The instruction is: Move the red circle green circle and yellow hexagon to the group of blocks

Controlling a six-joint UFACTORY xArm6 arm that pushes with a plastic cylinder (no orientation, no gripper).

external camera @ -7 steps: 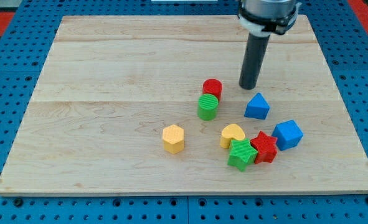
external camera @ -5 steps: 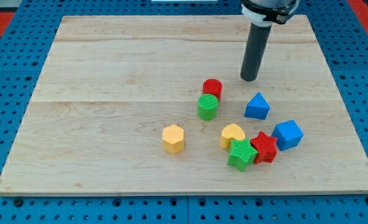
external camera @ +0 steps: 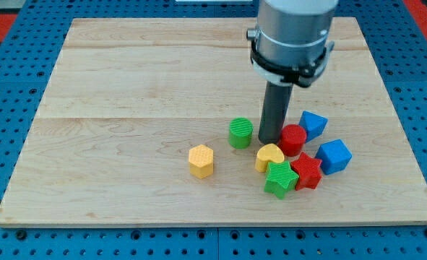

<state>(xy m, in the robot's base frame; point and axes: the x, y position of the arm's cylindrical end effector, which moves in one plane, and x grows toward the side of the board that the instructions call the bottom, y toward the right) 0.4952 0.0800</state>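
Observation:
My tip [external camera: 269, 140] rests on the board between the green circle [external camera: 240, 133] on its left and the red circle [external camera: 293, 139] on its right, just above the yellow heart [external camera: 269, 157]. The red circle sits against a blue triangular block [external camera: 313, 123], close to the yellow heart, the red star [external camera: 307, 170], the green star [external camera: 279, 179] and the blue cube [external camera: 334, 156]. The green circle stands a little left of that group. The yellow hexagon [external camera: 201, 160] stands alone further to the view's left.
The wooden board [external camera: 126, 87] lies on a blue pegboard table. The arm's grey body [external camera: 292, 32] hangs over the board's upper right part.
My tip moved from above the blocks down and left, to between the two circles. The red circle now sits to the right by the blue triangular block, which shifted right and turned.

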